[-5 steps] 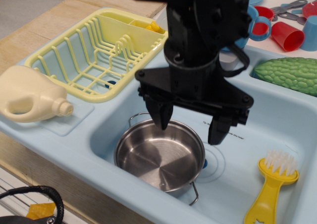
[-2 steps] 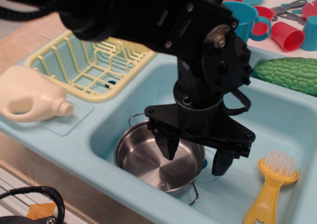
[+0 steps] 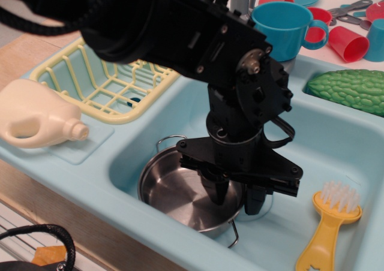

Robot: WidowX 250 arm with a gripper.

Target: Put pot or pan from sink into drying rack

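The gripper has narrowed, straddling the pot's rim.

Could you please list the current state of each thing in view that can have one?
gripper: open, one finger inside the pot, one outside its rim
pot: upright, empty, in the sink
drying rack: empty where visible
jug: lying on its side
blue cup: upright
brush: lying in the sink
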